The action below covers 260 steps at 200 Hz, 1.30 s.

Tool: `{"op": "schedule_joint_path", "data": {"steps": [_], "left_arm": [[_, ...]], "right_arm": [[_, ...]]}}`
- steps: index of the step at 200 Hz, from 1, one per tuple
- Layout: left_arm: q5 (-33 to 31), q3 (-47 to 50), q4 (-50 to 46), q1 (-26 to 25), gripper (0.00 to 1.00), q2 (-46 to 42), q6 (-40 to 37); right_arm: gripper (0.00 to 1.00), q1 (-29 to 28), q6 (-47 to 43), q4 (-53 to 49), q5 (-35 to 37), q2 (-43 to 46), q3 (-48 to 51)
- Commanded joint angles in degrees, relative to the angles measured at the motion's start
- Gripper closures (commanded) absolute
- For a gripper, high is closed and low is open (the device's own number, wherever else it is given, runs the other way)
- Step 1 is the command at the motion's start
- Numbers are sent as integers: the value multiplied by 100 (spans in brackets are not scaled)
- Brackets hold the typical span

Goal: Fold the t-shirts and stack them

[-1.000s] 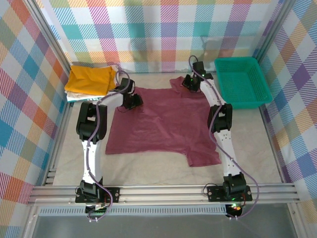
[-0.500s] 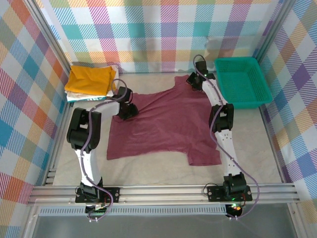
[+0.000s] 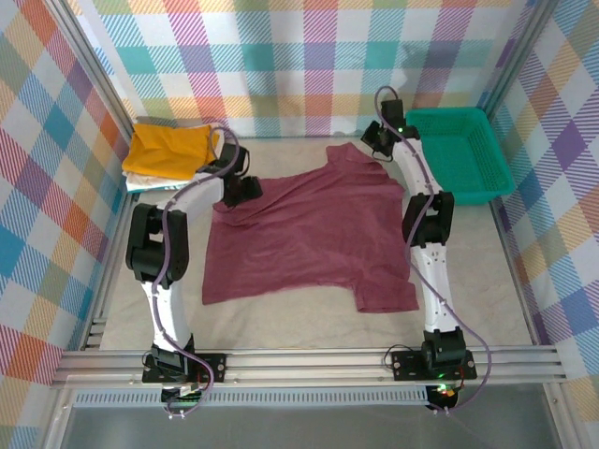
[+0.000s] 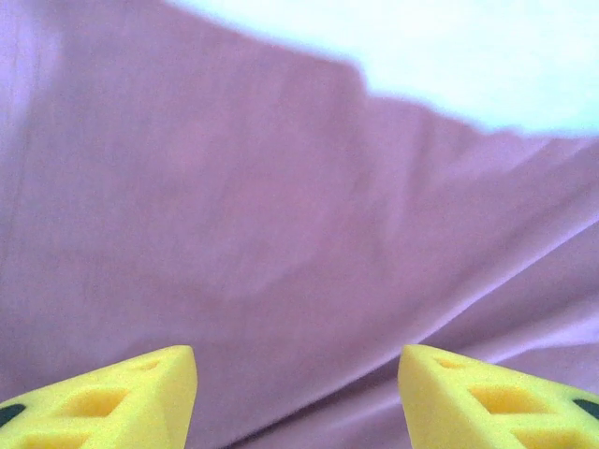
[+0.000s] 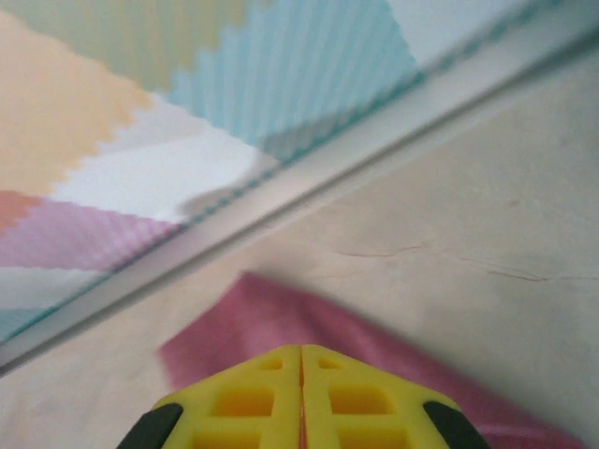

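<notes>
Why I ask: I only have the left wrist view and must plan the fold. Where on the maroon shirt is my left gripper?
Observer: The left gripper sits over the far-left corner of the maroon t-shirt, which lies spread out.
Operator: And the right gripper?
Observer: The right gripper is at the shirt's far-right corner, fingers nearly shut above the cloth, holding nothing.
Operator: Where do folded shirts go?
Observer: A folded mustard-yellow t-shirt lies at the far-left corner of the table.
</notes>
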State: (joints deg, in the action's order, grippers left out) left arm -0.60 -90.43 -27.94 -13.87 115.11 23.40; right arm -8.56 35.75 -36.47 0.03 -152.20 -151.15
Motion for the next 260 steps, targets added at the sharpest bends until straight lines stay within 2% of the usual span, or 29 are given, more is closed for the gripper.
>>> {"op": "schedule_joint_path", "data": {"steps": [1, 23, 63, 111, 152, 180, 196, 213, 232, 260], "left_arm": [[-100, -1161, -682, 143, 44, 599, -196], [-132, -2223, -1428, 221, 49, 1347, -87], [-137, -2592, -1465, 288, 60, 2005, 277], [-135, -2990, -1358, 288, 59, 2567, 455], [-77, -4044, -1375, 337, 58, 3461, 547], [165, -5055, -1429, 408, 58, 4145, 678], [288, -5378, -1155, 428, 57, 4364, 692], [300, -5949, -1357, 446, 58, 4496, 737], [147, -6048, -1483, 446, 57, 4177, 641], [-43, -6028, -1807, 441, 48, 3188, 324]], "right_arm": [[90, -259, -416, 118, -308, 1201, 614], [90, -479, -493, 496, -302, 2120, 1907], [89, -711, -407, 1886, -17, 3991, 4615], [89, -708, -299, 2863, 551, 5557, 6648], [89, -708, 54, 3984, 967, 6715, 8369], [88, -704, 123, 4075, 1207, 7193, 8951], [87, -708, 56, 3982, 1227, 7358, 9058], [86, -709, -44, 3813, 1171, 7439, 9049], [81, -704, -231, 3483, 1131, 7565, 8936], [69, -679, -502, 2771, 1023, 7815, 8717]]}}
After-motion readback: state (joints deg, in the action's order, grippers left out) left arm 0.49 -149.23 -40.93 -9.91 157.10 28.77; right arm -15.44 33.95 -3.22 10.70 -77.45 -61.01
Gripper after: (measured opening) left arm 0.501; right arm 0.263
